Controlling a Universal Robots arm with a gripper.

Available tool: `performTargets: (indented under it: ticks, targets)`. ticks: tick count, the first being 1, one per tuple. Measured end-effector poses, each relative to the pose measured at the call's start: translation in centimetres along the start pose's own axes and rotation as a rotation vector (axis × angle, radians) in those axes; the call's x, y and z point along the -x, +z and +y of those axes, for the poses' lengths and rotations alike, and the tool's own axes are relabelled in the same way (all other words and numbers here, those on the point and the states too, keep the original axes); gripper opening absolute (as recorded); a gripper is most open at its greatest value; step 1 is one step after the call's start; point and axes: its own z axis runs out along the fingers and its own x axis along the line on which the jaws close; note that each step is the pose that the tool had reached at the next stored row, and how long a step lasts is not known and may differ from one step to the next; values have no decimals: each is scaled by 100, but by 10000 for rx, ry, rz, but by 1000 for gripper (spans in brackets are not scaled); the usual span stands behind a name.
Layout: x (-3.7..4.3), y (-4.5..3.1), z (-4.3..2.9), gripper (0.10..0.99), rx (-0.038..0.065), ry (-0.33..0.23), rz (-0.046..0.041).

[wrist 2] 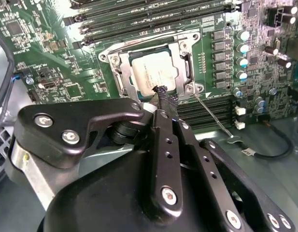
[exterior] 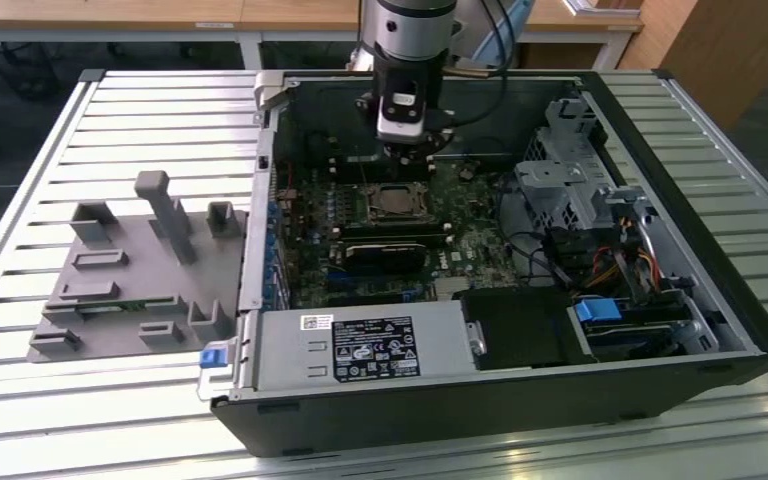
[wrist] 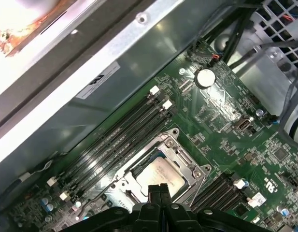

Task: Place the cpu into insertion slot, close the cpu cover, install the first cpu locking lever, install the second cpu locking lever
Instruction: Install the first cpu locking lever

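The cpu point(wrist 2: 153, 72) lies flat in the insertion slot point(wrist 2: 113, 59) on the green motherboard, silver top up; the exterior view shows it at mid-board point(exterior: 391, 203). The cpu cover point(wrist 2: 186, 52) is folded down around it, and the chip shows through its window point(wrist: 161, 175). A thin wire locking lever point(wrist 2: 214, 118) sticks out from the socket's corner, away from the frame. My gripper point(wrist: 158, 190) hovers right at the socket's edge, its fingers pressed together with nothing between them; both fingertips hover by the chip's edge.
The open computer case point(exterior: 704, 250) lies on a slatted metal table. Memory slots point(wrist 2: 153, 19) run beside the socket. A black card point(exterior: 387, 250), the power supply point(exterior: 357, 350) and a drive cage point(exterior: 564, 190) surround the board. A grey fixture point(exterior: 131, 270) stands at the exterior view's left.
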Motion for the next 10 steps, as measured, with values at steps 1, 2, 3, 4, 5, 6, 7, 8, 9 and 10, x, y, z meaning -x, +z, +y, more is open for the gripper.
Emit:
performTargets:
  ticks: [1, 2, 3, 4, 5, 6, 7, 8, 9, 10]
  targets:
    - [0, 0, 0, 106, -1, -80, 2]
    - [1, 0, 1, 106, -3, -166, 4]
    - [1, 0, 1, 106, -3, -253, 7]
    - [1, 0, 1, 106, -4, -349, 9]
    - [1, 0, 1, 106, -6, -448, 11]
    - [1, 0, 1, 106, -6, -554, 14]
    - [1, 0, 1, 106, -7, -667, 17]
    - [1, 0, 1, 106, -9, -787, 20]
    - [1, 0, 1, 106, -10, -913, 23]
    - [1, 0, 1, 106, -12, -1055, 27]
